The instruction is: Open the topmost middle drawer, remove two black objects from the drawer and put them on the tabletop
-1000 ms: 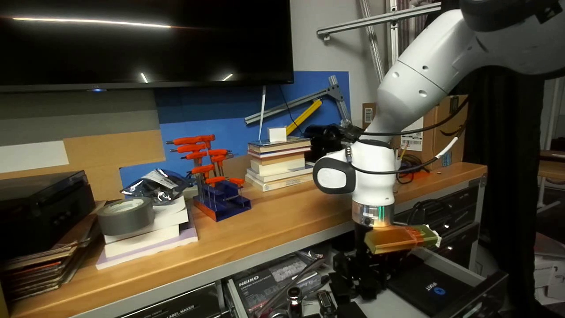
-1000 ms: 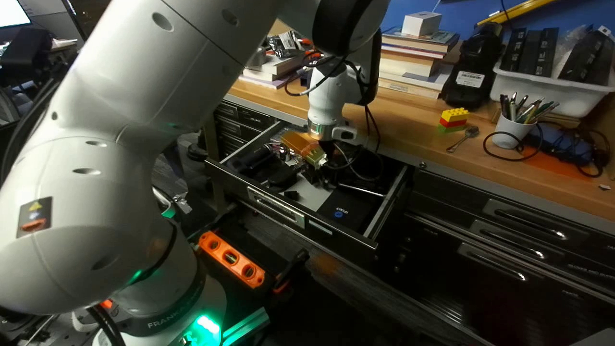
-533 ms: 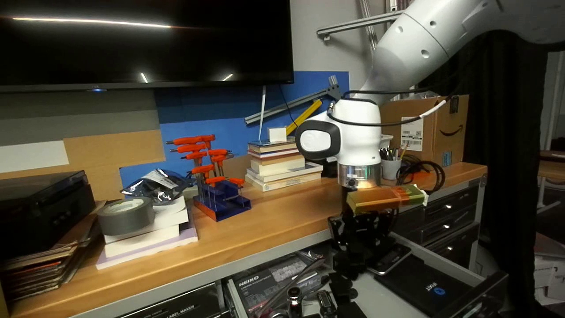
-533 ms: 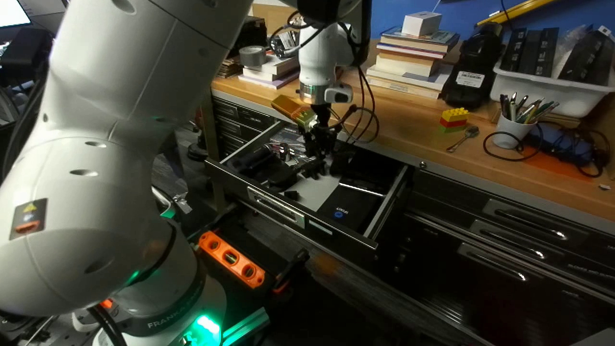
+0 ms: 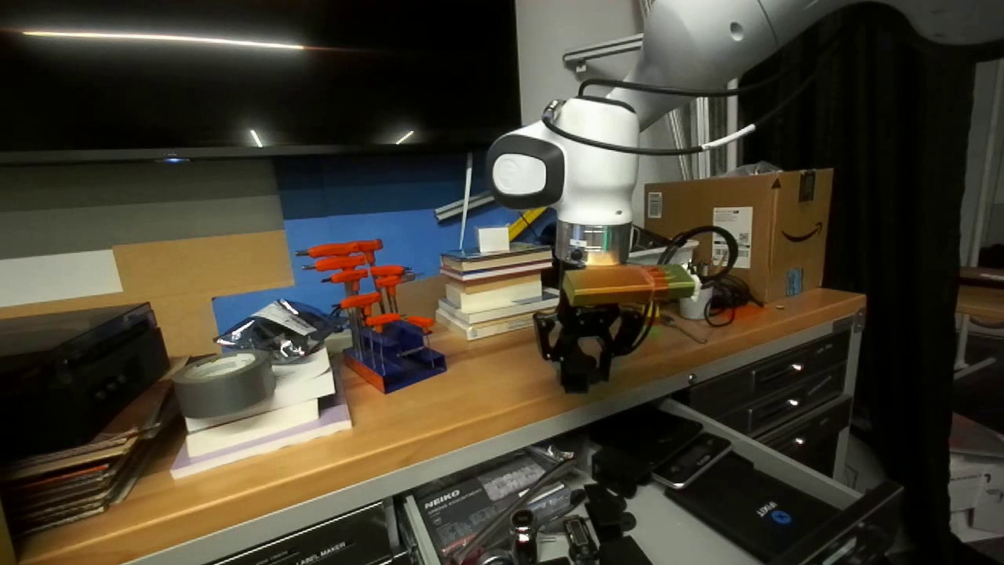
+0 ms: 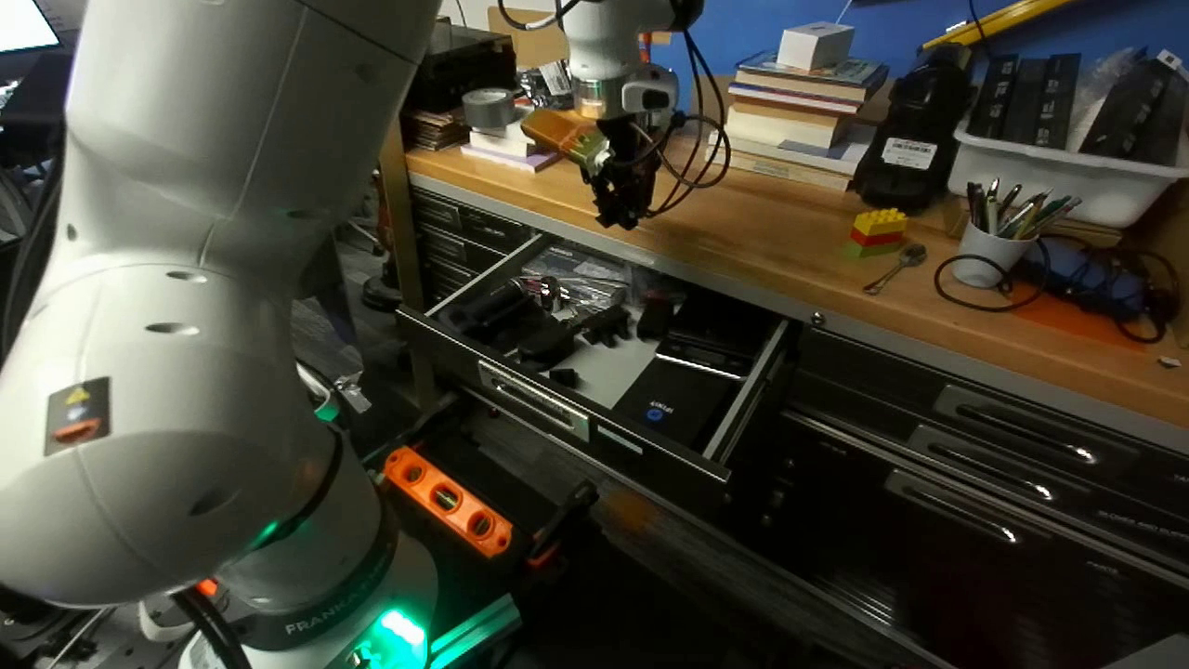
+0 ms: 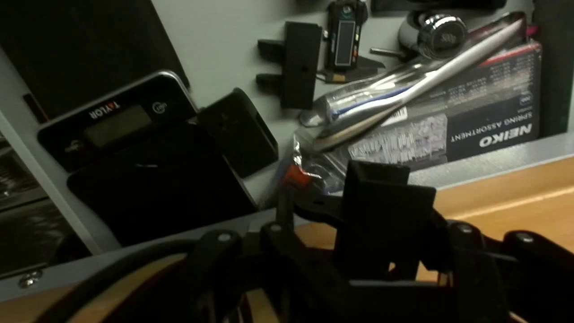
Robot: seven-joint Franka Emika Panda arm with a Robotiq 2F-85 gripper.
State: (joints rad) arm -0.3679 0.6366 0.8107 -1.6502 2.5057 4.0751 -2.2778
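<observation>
While the gripper (image 5: 584,362) is held above the tabletop (image 5: 494,384), near its front edge, a black block (image 5: 576,380) seems to be pinched in it, clear of the wood, in an exterior view; dark on dark, its outline is hard to read.

In an exterior view, the drawer (image 6: 606,370) is found pulled out below the gripper. A second black block (image 6: 657,319), likely the other one wanted, is seen lying in it, lower than the gripper and well apart from it.

In the wrist view, flat faces and square edges are shown on the pinched black block. A light, stiff, hardly fragile piece, perhaps plastic, is suggested; little squeeze should be needed, but slipping on smooth sides should be guarded against, so opposite flat faces are best held. The second black block is seen out beyond the gripper, touching or just beside a kitchen scale (image 7: 121,117). Much the same weight and stiffness may be expected of it; as room on the scale's side looks scant, it is best grasped across its two free ends.
</observation>
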